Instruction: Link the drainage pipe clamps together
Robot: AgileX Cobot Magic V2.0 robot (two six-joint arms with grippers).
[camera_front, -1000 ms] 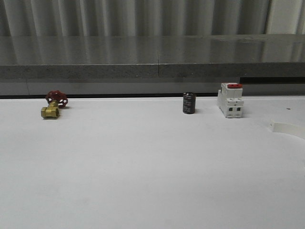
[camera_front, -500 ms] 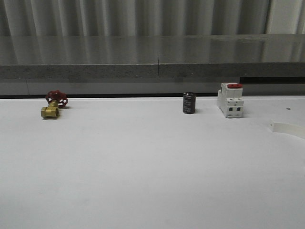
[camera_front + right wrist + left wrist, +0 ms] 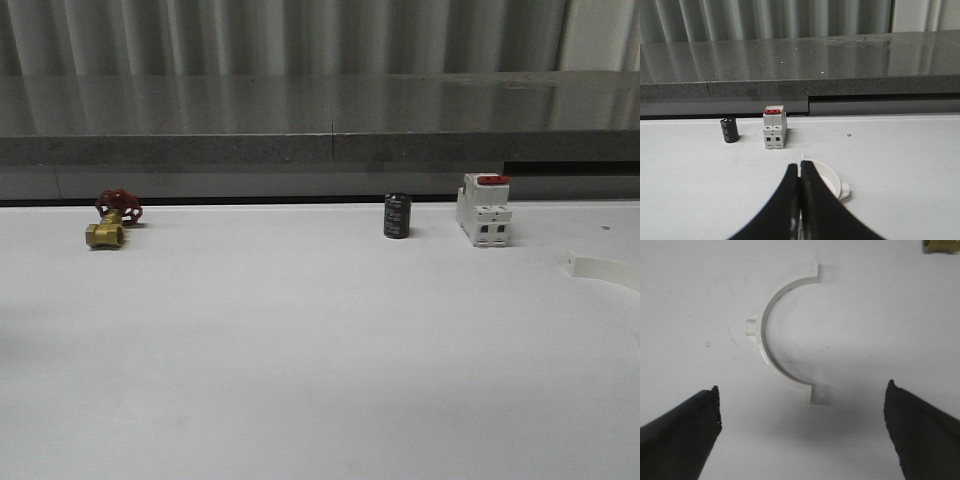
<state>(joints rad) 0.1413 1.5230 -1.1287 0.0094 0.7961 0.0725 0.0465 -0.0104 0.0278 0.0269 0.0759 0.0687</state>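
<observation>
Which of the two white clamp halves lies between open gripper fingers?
The clamp half under the left gripper: this white semicircle lies flat between its wide-open fingers. The other clamp half sits just beyond the right gripper, whose fingers are shut.

Black capacitor (image 3: 397, 216) stands upright on white table (image 3: 300, 340). White breaker (image 3: 484, 210) with red switch just right of capacitor. Brass valve (image 3: 112, 220), red handwheel, well left of capacitor.

White bench (image 3: 300, 350) under soft, even light, backed by a grey speckled stone ledge (image 3: 300, 125) with a glossy top; behind it, a wall of pale vertical corrugated panels (image 3: 300, 35).
</observation>
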